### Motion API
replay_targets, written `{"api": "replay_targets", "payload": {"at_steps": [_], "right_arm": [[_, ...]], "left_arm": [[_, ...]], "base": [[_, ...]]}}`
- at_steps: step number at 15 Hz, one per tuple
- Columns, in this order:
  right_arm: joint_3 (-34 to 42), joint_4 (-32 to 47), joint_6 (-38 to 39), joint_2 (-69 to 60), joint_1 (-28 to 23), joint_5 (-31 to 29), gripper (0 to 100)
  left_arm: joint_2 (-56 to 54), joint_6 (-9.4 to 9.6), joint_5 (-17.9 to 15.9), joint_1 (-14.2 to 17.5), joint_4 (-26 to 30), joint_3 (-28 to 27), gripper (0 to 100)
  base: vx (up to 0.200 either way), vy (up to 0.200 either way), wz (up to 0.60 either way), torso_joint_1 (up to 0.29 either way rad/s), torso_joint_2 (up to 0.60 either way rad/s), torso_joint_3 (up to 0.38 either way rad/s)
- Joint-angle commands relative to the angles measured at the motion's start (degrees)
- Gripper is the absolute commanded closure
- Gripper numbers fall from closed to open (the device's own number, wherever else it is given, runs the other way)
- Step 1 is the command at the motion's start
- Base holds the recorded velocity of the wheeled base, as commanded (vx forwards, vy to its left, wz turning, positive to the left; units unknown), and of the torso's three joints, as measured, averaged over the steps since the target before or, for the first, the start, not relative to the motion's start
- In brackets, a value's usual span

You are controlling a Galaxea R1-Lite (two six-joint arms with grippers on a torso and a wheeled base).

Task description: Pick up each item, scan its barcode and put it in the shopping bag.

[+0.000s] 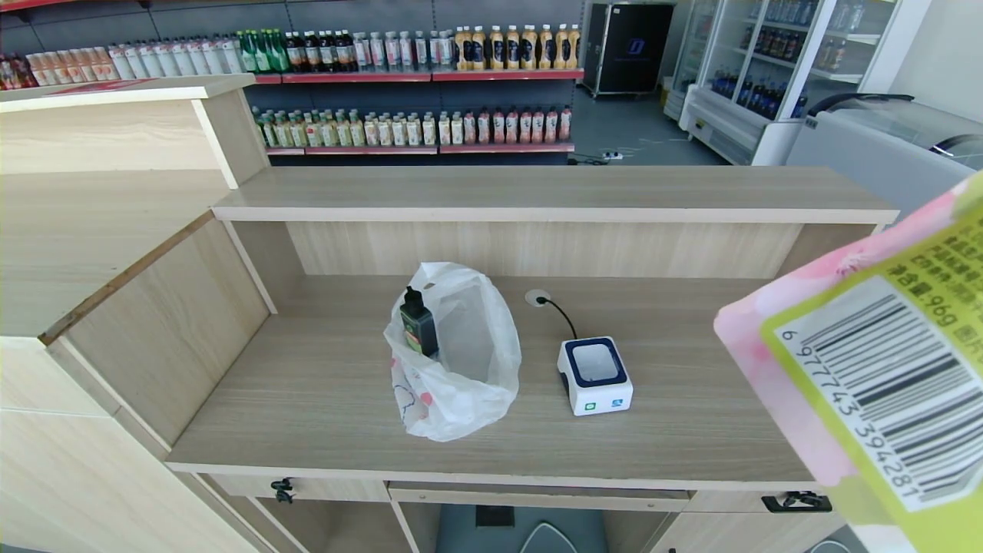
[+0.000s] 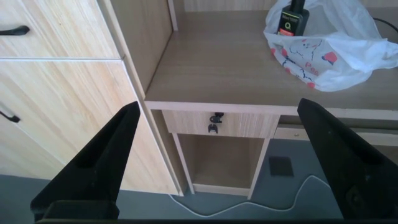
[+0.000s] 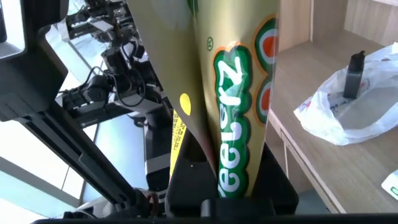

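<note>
The right end effector point(image 3: 231, 186) grips a pink-and-green packet point(image 1: 868, 384), the left end effector point(image 2: 219, 124) gapes wide, and the shopping bag point(image 1: 453, 361) sits at the scanner's point(image 1: 595, 375) 9 o'clock.

Left pincer point(image 2: 217, 106) has two black, seemingly matte wedge fingers point(image 2: 93, 168).

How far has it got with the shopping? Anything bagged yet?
Done: a dark bottle already stands in the shopping bag. In hand: the right hand is shut on a snack packet, barcode showing, held off to the side of the scanner. Left: scanning that packet and bagging it. The left hand is open and empty.
</note>
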Motion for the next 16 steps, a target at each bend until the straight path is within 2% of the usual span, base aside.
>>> {"api": "replay_targets", "payload": {"at_steps": [1, 8, 16], "right_arm": [[0.65, 0.02, -0.05, -1.02, 0.09, 0.00, 100], [0.57, -0.15, -0.66, -0.67, 0.36, -1.14, 100], [-0.05, -0.42, -1.98, 0.91, 3.61, -1.23, 100]], "left_arm": [[-0.02, 0.00, 0.02, 0.05, 0.00, 0.00, 0], [-0.02, 0.00, 0.02, 0.05, 0.00, 0.00, 0], [-0.02, 0.00, 0.02, 0.05, 0.00, 0.00, 0]], "base": [[0.000, 0.000, 0.00, 0.000, 0.00, 0.000], [0.000, 0.000, 0.00, 0.000, 0.00, 0.000], [0.000, 0.000, 0.00, 0.000, 0.00, 0.000]]}}
